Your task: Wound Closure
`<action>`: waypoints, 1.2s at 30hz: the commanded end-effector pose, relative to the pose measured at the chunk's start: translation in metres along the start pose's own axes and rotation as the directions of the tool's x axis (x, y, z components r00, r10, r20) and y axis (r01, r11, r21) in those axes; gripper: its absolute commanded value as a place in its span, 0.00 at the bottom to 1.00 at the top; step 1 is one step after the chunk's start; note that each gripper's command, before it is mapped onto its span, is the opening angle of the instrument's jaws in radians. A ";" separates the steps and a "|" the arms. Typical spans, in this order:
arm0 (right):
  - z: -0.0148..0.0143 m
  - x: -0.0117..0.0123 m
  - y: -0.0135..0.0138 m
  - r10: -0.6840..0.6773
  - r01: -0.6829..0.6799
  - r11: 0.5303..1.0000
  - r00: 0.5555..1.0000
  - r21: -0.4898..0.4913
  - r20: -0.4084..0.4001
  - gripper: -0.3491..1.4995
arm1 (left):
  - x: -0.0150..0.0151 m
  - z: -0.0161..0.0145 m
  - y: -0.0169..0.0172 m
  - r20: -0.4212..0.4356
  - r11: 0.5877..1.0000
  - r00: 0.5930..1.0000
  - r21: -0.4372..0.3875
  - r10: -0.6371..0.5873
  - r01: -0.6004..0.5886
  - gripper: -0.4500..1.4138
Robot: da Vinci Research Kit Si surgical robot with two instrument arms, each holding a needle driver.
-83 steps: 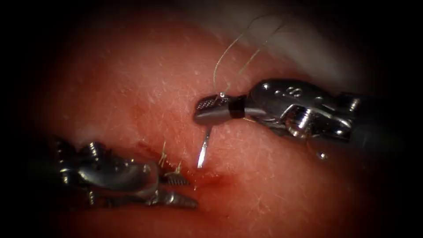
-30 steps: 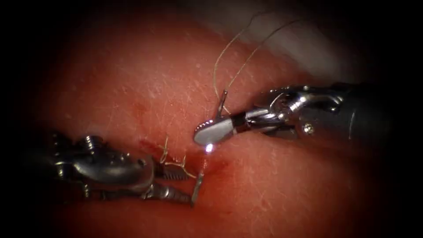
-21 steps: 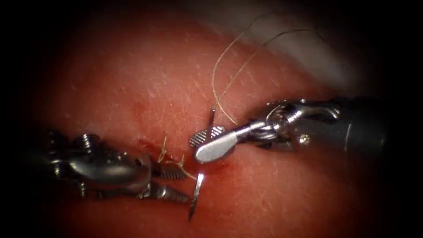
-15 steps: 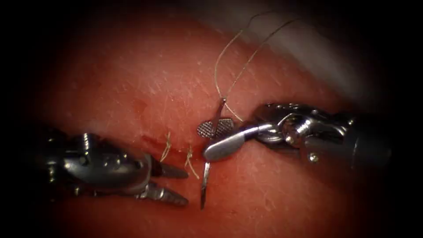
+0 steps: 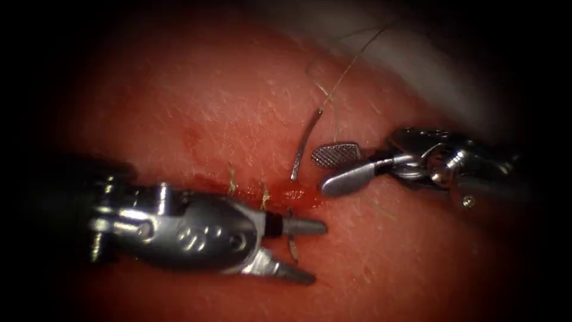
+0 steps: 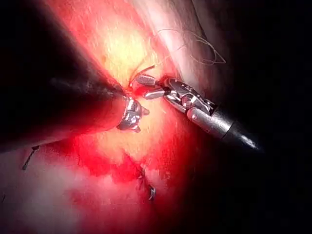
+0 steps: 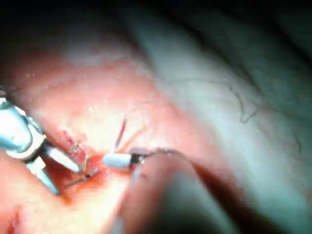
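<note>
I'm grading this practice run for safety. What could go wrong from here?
1. The needle sits through the tissue unheld, both tools' jaws open: it may shift.
2. The left tool straddles the needle tip near the cut: a poor grip might bend it.
3. Loose thread near the right tool could snag.

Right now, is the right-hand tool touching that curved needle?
Apart. In the endoscope view the right tool, open, sits beside the needle, with tissue showing between them.
</note>
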 end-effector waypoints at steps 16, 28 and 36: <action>0.0010 -0.0005 0.0003 0.006 -0.006 1.000 1.000 0.001 -0.002 0.90 | -0.0028 0.0026 -0.0006 0.055 0.999 0.998 0.011 0.039 -0.040 0.55; 0.0009 -0.0006 0.0003 0.012 -0.012 1.000 1.000 0.002 -0.002 0.90 | -0.0058 0.0024 -0.0014 0.063 0.997 0.995 0.016 0.081 -0.082 0.32; 0.0005 -0.0005 0.0003 0.017 -0.017 1.000 1.000 0.004 0.000 0.90 | -0.0054 0.0021 -0.0008 0.040 0.990 0.989 -0.013 0.140 -0.139 0.05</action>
